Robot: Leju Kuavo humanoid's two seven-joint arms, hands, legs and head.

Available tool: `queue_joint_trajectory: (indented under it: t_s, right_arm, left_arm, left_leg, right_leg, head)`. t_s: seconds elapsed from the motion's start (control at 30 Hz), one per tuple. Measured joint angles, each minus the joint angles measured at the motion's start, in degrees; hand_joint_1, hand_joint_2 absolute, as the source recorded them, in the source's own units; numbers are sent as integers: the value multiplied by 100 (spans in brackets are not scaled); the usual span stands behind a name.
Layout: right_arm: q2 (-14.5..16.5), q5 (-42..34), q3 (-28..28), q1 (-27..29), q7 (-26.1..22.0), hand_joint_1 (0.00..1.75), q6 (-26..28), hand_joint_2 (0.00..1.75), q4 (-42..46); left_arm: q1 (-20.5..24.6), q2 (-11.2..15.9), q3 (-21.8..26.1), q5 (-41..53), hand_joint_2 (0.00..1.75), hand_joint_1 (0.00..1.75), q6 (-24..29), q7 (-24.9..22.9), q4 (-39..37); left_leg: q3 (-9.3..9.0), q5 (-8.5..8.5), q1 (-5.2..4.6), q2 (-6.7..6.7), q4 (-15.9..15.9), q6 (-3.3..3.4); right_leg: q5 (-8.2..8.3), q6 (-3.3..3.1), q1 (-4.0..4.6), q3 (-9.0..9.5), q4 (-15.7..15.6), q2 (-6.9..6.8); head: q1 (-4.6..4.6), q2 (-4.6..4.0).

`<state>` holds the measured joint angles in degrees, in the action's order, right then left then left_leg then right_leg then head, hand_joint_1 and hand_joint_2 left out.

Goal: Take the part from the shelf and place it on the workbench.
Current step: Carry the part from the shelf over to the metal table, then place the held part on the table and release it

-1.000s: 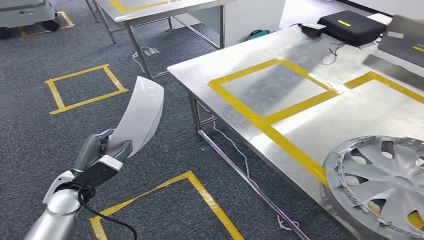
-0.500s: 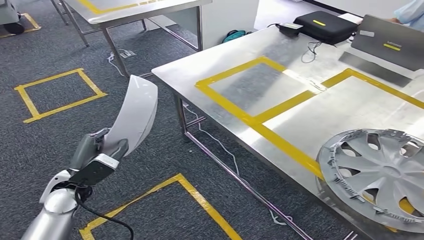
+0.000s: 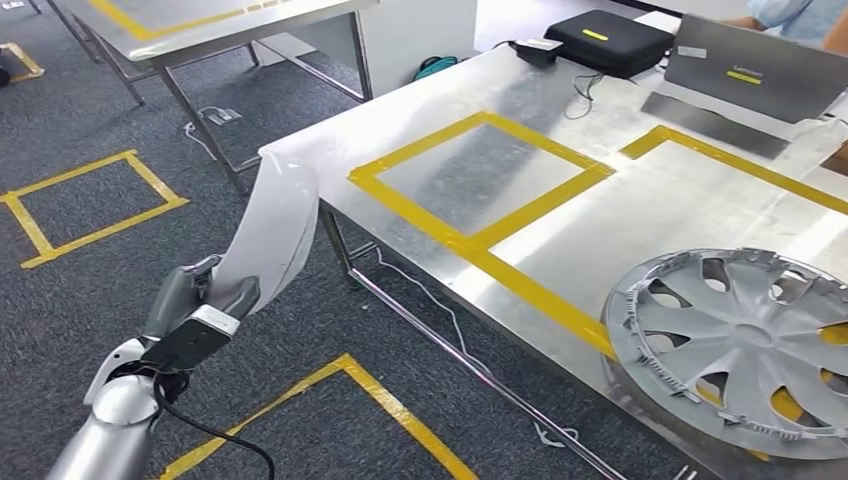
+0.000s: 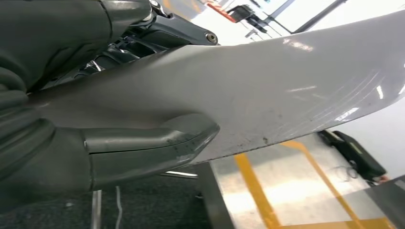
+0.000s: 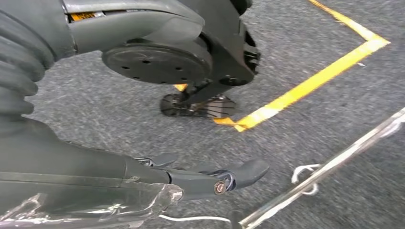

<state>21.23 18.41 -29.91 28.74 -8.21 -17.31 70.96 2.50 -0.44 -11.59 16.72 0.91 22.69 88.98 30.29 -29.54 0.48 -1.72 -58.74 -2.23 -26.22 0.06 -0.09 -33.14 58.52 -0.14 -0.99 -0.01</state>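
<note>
The left hand (image 3: 200, 300) is clamped on the lower end of a long curved white body panel (image 3: 272, 232), thumb (image 4: 157, 145) pressed flat across one face and darker fingers behind the other, so the part stands up and leans toward the steel workbench (image 3: 640, 215). Gripping it low probably leaves the free end able to go over the bench edge first; that upper tip sits just beside the bench's near corner, and whether it touches cannot be told. On the bench, well apart from the panel, lie yellow tape outlines (image 3: 480, 175) and a silver hubcap (image 3: 740, 345), cut off by the frame. The right hand (image 5: 200, 179) hangs over the carpet near the bench, fingers extended, holding nothing.
</note>
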Motion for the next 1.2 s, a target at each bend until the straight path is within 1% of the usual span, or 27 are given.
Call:
queue_joint_trajectory:
  t_s: [0.03,0.1,0.13,0.17,0.2,0.27,0.3,0.37,0.43,0.47,0.53,0.57,0.63,0.67,0.7,0.73,0.8,0.83,0.87,0.93,0.97,1.03,1.07,1.1,1.13,1.17,1.2]
  right_arm:
    - [-1,-7,7,4,9,0,-2,175,8]
    - [-1,-22,24,4,29,0,-4,175,11]
    - [-1,-29,36,8,39,0,-4,175,11]
    - [-1,-34,46,16,46,0,-4,175,11]
    - [-1,-39,55,26,56,0,-4,175,11]
    - [-1,-49,71,43,76,0,-4,175,13]
    - [-1,-55,77,48,87,0,-3,175,19]
    - [-1,-73,89,62,103,0,-2,175,44]
    - [-1,-94,107,94,117,0,1,175,75]
    - [-1,-104,116,110,122,0,2,175,87]
    - [-1,-120,128,121,129,0,2,175,104]
    - [-1,-126,134,121,128,0,2,175,108]
    - [-1,-130,146,134,133,0,1,175,108]
    - [-1,-132,152,146,136,0,1,175,108]
    - [-1,-134,156,155,140,0,0,175,108]
    - [-1,-137,159,161,143,0,0,175,108]
    - [-1,-143,162,169,149,0,0,175,107]
    - [-1,-145,165,171,158,0,-1,175,107]
    - [-1,-143,171,191,166,0,-4,175,109]
    - [-1,-132,203,262,180,0,-12,175,126]
    - [1,-124,227,313,180,0,-17,175,135]
    - [8,-117,279,390,181,0,-27,175,143]
    - [11,-115,302,415,184,0,-30,175,143]
    - [12,-115,322,432,185,0,-32,175,143]
    - [12,-117,337,440,189,0,-33,175,143]
    - [12,-120,346,443,196,0,-34,175,143]
    - [11,-123,351,442,203,0,-39,175,143]
  left_arm:
    - [4,2,10,-15,175,175,8,4,-1]
    - [-1,5,34,-55,175,175,22,6,-14]
    - [-10,8,56,-75,175,175,27,5,-26]
    - [-17,11,79,-92,175,175,28,5,-39]
    - [-20,14,104,-104,175,175,29,4,-48]
    - [-18,18,139,-117,175,175,30,4,-58]
    - [-14,19,149,-121,175,175,30,4,-62]
    - [-12,17,156,-126,175,175,29,3,-75]
    - [-10,15,162,-130,175,175,31,2,-81]
    - [-8,13,169,-133,175,175,34,2,-81]
    - [-7,10,185,-148,175,175,40,2,-82]
    - [-8,10,192,-158,175,175,42,2,-83]
    - [-16,9,201,-175,175,175,42,2,-89]
    - [-20,8,207,-179,175,175,42,2,-92]
    - [-21,6,216,-181,175,175,42,2,-95]
    - [-21,4,226,-183,175,175,42,2,-96]
    - [-20,-2,244,-191,175,175,43,2,-103]
    - [-18,-4,251,-197,175,175,45,3,-109]
    - [-15,-5,256,-205,175,175,48,5,-115]
    - [-4,-6,264,-218,175,175,52,13,-120]
    - [4,-7,268,-224,175,175,57,19,-121]
    - [22,-13,275,-232,175,175,81,57,-122]
    - [22,-16,282,-233,175,175,97,83,-124]
    - [20,-19,292,-234,175,175,114,104,-126]
    - [14,-20,302,-234,175,175,128,116,-128]
    - [10,-20,311,-234,175,175,138,124,-132]
    - [9,-19,318,-234,175,175,146,143,-134]
  left_leg:
    - [146,-126,7,50,-293,-22]
    - [649,-400,9,116,-1122,-52]
    - [866,-428,12,124,-1410,-62]
    - [998,-336,13,127,-1507,-67]
    - [1002,-119,15,132,-1357,-68]
    - [768,425,32,192,-629,-80]
    - [622,559,41,241,-262,-72]
    - [470,558,49,310,95,-18]
    - [419,477,49,288,146,78]
    - [379,452,52,276,157,122]
    - [276,392,49,249,167,191]
    - [229,346,40,233,169,216]
    - [115,235,20,197,169,240]
    - [36,169,11,182,169,245]
    - [-59,98,4,170,170,245]
    - [-166,21,-1,157,172,241]
    - [-363,-142,-12,133,171,214]
    - [-441,-220,-18,126,181,184]
    - [-513,-269,-16,122,189,144]
    - [-594,-271,1,122,167,55]
    - [-561,-212,12,126,42,22]
    - [-231,-146,15,139,-497,-28]
    - [26,-220,16,146,-844,-47]
    - [282,-392,17,149,-1141,-65]
    - [493,-581,21,150,-1332,-77]
    - [635,-680,29,151,-1391,-90]
    - [696,-621,42,152,-1298,-106]
  right_leg:
    - [-18,-32,-16,50,-19,24]
    - [-78,-75,-23,117,-23,78]
    - [-112,-79,-26,153,-23,119]
    - [-150,-73,-31,197,-23,163]
    - [-191,-58,-40,254,-23,211]
    - [-291,-3,-51,359,-22,295]
    - [-350,35,-46,383,-14,333]
    - [-418,111,-29,409,-25,384]
    - [-442,169,-28,482,-63,387]
    - [-456,195,-28,486,-2,332]
    - [-547,230,-27,220,467,176]
    - [-637,241,-24,-34,874,106]
    - [-913,248,-23,-576,1567,68]
    - [-1012,243,-23,-751,1678,66]
    - [-1012,232,-23,-832,1597,65]
    - [-877,214,-23,-828,1343,61]
    - [-242,161,-12,-720,667,-1]
    - [30,135,5,-650,431,-32]
    - [220,106,25,-599,294,-49]
    - [258,52,54,-482,229,-23]
    - [265,25,48,-432,199,-4]
    - [251,-32,17,-344,150,41]
    - [226,-58,3,-319,133,74]
    - [195,-78,-10,-300,123,116]
    - [164,-83,-23,-278,120,161]
    - [131,-76,-38,-248,120,208]
    - [101,-57,-58,-210,120,253]
  head:
    - [16,0]
    - [34,1]
    - [38,1]
    - [38,1]
    - [40,1]
    - [44,1]
    - [55,1]
    - [59,1]
    - [38,1]
    - [27,1]
    - [0,1]
    - [-13,1]
    - [-18,1]
    - [-20,1]
    - [-20,1]
    - [-21,1]
    - [-22,1]
    - [-22,1]
    - [-15,1]
    - [-7,1]
    - [-2,1]
    - [20,2]
    - [34,1]
    - [50,1]
    - [52,1]
    - [56,1]
    - [57,1]
